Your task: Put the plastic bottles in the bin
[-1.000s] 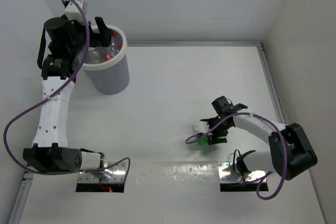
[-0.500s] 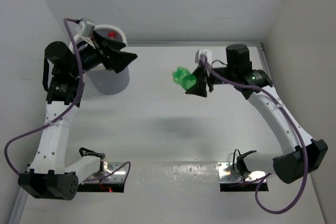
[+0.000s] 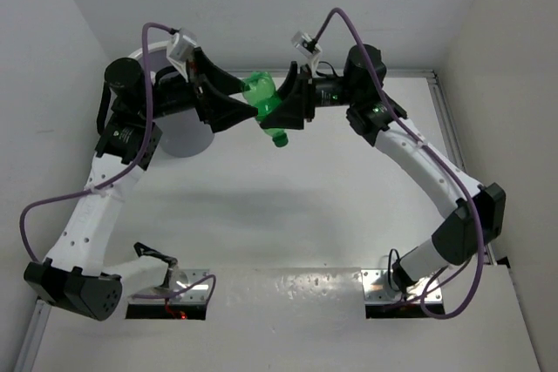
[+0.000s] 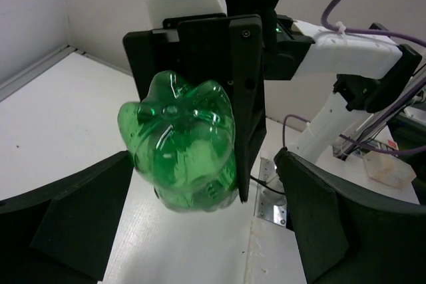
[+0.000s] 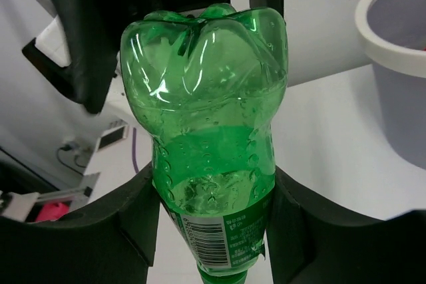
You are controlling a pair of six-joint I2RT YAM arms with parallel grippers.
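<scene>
A green plastic bottle (image 3: 266,109) hangs in the air at the back of the table, base toward the left arm. My right gripper (image 3: 282,104) is shut on its lower body near the label, as the right wrist view shows: bottle (image 5: 206,131), gripper (image 5: 213,187). My left gripper (image 3: 243,101) faces the bottle's base with its fingers wide open. In the left wrist view the bottle (image 4: 178,143) sits between the left gripper's (image 4: 200,231) fingers (image 4: 318,224) without touching them. The bin (image 3: 181,142) is mostly hidden behind the left arm. Its white rim and grey wall (image 5: 399,51) show at upper left.
White walls close the table at the back and on both sides. Both arm bases with metal mounting plates (image 3: 170,289) sit at the near edge. Purple cables loop beside each arm. The bin stands at the back left, just behind the left gripper.
The right gripper closed on the green bottle near the front right, lifted it and carried it to the back centre. The left gripper swung from over the bin rightward to face it.
</scene>
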